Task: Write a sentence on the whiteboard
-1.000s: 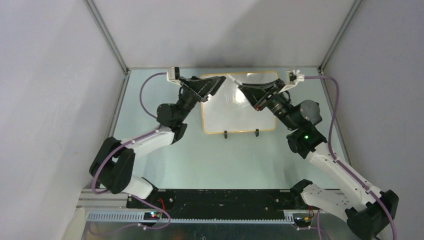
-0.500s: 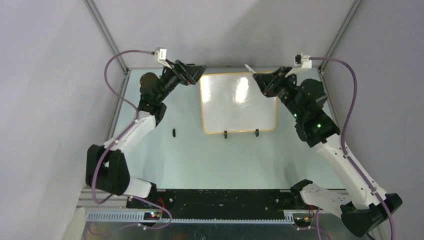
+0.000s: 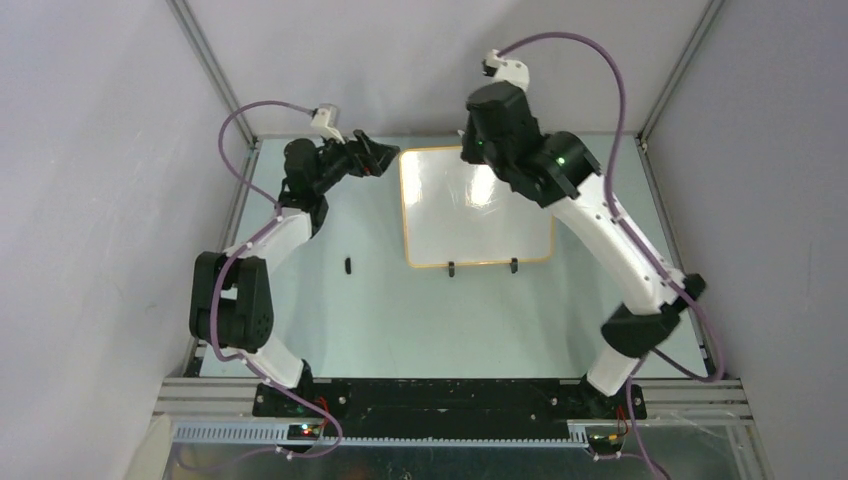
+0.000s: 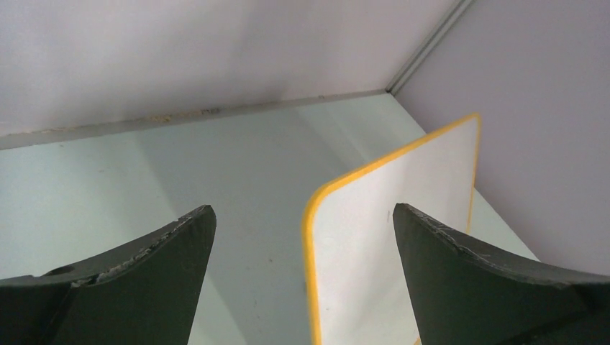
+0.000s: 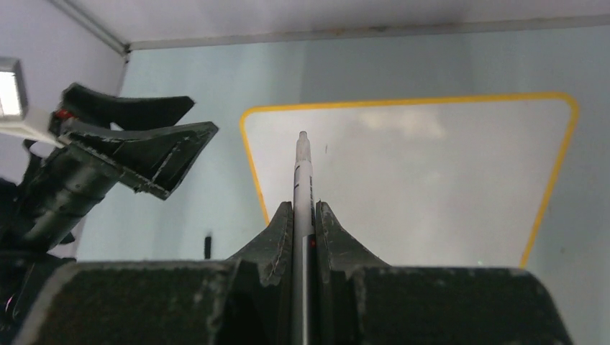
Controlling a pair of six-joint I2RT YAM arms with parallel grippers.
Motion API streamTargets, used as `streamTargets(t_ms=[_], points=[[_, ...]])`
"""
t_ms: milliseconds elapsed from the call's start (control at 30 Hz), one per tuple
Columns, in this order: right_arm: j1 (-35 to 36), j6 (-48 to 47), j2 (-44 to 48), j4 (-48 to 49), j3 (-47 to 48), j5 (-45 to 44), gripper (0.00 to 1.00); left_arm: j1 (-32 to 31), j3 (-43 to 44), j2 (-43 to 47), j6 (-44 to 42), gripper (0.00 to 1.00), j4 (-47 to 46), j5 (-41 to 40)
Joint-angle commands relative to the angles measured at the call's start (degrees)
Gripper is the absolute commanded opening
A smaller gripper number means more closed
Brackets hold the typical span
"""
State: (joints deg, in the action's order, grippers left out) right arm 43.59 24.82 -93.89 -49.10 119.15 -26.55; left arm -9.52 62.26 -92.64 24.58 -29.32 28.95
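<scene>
Whiteboard: feet at near edge; right tool clamps marker, tip toward board; left tool wide open.

The work surface is a pale green table, enclosed by plain grey-white walls that rise ahead of the left gripper, with an aluminium corner post ahead of it and off to one side. One small black piece, too small to identify, lies on the table well behind the left gripper and apart from it. A slim grey-white marker sits between the fingers of the right gripper, its tip projecting straight ahead of them.
</scene>
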Motion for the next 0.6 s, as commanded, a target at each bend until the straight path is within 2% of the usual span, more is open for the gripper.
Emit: streamTargets(t_ms=[0,33,67,133,167,267,367,467,567], points=[[4.66,3.2,-7.76,-22.08,20.36,-14.68,0.0,2.95,-2.32,1.1,4.31,0.99,-10.93,2.34],[4.57,2.68,-8.6,-22.44,23.17,-11.78,0.0,3.16,-2.89,1.12,5.28,0.99,-11.68,2.43],[3.25,1.9,-8.51,-22.13,23.68,-4.17,0.0,3.58,-3.18,1.07,5.73,0.99,-12.94,2.54],[-0.24,3.81,-6.72,-20.21,22.53,4.46,0.0,4.03,-3.95,1.13,7.04,0.99,-14.92,2.87],[-1.61,4.75,-4.39,-17.93,19.32,6.14,0.0,4.09,-4.64,1.22,7.74,0.99,-15.65,3.0],[-7.99,2.99,2.0,-9.11,4.91,18.47,0.0,4.17,-5.85,1.71,8.21,0.99,-17.86,3.46],[-6.55,0.09,9.22,0.46,-5.53,16.08,0.0,4.27,-6.14,1.59,8.28,1.0,-17.91,3.76],[-5.1,0.45,12.81,4.45,-12.55,10.73,0.0,4.3,-5.21,0.17,9.5,0.99,-18.5,5.48],[-4.77,1.96,13.86,6.62,-17.81,9.17,0.0,4.21,-4.55,-1.88,10.73,0.99,-19.84,7.67]])
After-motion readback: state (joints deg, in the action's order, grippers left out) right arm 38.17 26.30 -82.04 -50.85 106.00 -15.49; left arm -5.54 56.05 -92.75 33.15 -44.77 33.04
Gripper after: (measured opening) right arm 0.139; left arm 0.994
